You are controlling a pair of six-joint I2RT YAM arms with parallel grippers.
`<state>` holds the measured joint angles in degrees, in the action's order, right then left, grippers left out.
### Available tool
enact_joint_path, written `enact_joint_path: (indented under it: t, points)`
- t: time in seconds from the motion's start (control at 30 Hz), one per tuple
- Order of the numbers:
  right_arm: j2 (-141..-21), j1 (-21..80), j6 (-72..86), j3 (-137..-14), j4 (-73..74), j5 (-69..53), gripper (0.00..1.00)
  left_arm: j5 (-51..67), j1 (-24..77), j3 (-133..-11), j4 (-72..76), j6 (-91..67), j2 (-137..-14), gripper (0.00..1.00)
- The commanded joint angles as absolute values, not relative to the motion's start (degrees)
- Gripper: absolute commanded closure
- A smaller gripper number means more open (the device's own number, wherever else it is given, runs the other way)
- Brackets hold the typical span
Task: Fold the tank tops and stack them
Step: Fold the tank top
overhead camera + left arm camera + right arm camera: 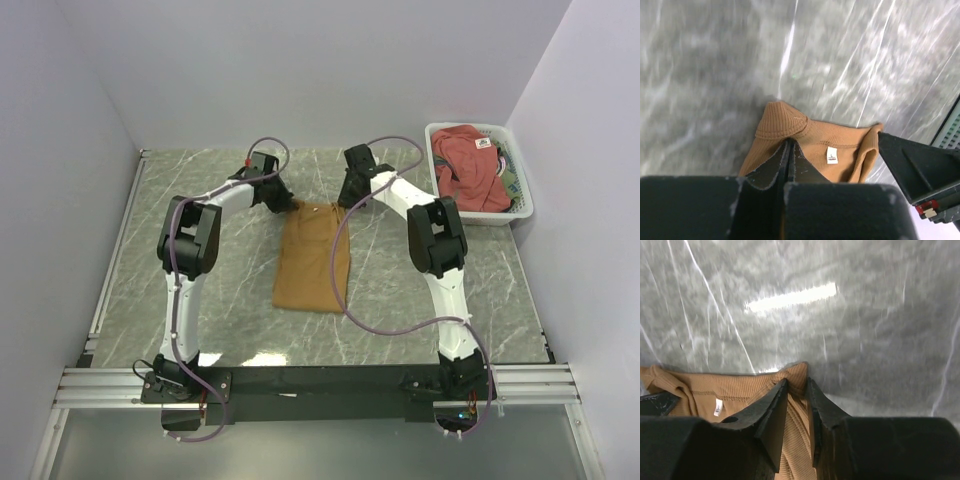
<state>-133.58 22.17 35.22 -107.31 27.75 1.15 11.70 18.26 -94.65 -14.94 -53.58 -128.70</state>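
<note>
The tan tank top (312, 258) lies as a long narrow strip in the middle of the top view, its upper end with an end effector at both corners. The left end effector (788, 150) is pinched fully together on thin cloth beside one shoulder strap. The right end effector (797, 387) stands partly apart, opening to let go of the ribbed strap loose between its fingers.

The main risk, as I judge it, is an uneven grip: the left pinch has little cloth and may slip if the arms pull at different rates, skewing the fold. The purple cable (340, 270) drapes across the cloth and may drag it.

The rust-red tank top (468, 165) sits in the white basket (527, 208) at upper right. The tabletop (200, 290) is smooth, grey and marble-patterned, so cloth may slide on it; plain pale walls (320, 70) enclose it on three sides
</note>
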Motion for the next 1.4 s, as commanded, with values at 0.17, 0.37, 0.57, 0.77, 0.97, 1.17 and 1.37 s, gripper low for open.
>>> enact_joint_path:
  t: [0.17,0.37,0.57,0.77,0.97,1.17,1.37]
  points:
    - [-133.1,20.1,32.0,-112.6,27.0,0.2,0.53,15.8,16.7,-100.0,-8.7,-49.8,-128.2,0.86]
    - [-127.8,18.9,31.4,-112.2,27.5,-0.8,0.41,17.1,16.3,-97.7,-6.8,-48.9,-118.7,0.63]
    - [-108.8,18.8,36.3,-89.9,22.0,2.1,0.11,6.3,16.7,-79.3,-12.0,-53.6,-99.5,0.59]
    - [-89.8,20.5,43.9,-58.1,9.0,-3.7,0.09,0.2,22.0,-51.7,-13.3,-58.6,-78.9,0.53]
    - [-76.4,34.3,48.9,-43.1,9.6,3.8,0.13,-8.6,30.9,-37.6,-19.6,-63.0,-67.8,0.49]
    - [-70.3,40.2,59.1,-29.4,4.5,4.8,0.19,-7.7,32.0,-27.6,-16.9,-65.0,-59.5,0.48]
    - [-71.5,42.3,64.9,-24.6,0.3,4.8,0.24,-3.5,32.0,-25.8,-9.1,-62.8,-62.9,0.46]
